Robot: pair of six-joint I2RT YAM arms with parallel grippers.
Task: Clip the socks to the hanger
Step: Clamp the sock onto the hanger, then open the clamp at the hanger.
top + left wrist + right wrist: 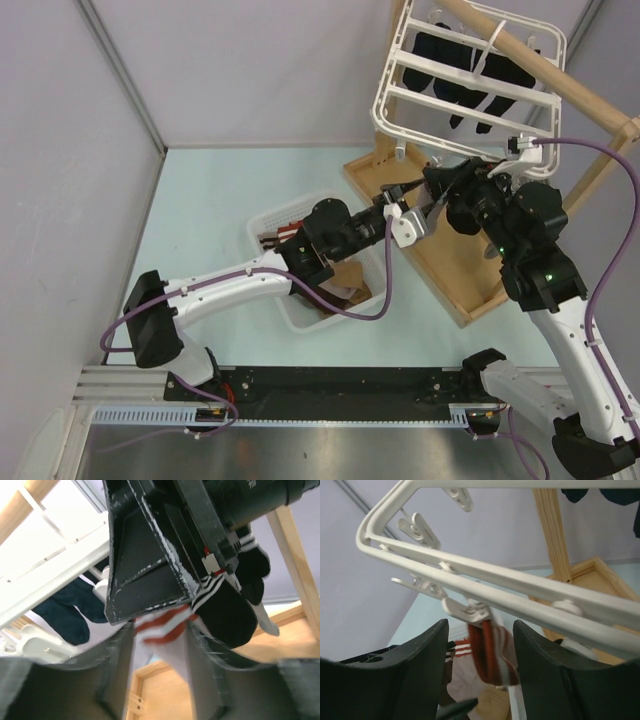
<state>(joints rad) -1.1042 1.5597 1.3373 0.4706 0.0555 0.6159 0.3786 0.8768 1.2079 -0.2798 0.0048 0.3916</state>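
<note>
Grey walls (250, 70) | striped sock (490, 652) blurred under hanger (520, 582) | left tool (160, 645) spread around it | right tool (480, 630) spread

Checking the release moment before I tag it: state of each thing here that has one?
hanger: hung from the wooden pole, tilted
striped sock: cuff looks caught in a clip, hanging
dark socks: hanging from the hanger
basket: holds more socks
left gripper: open, striped sock in the gap
right gripper: open, just under the hanger bar
</note>
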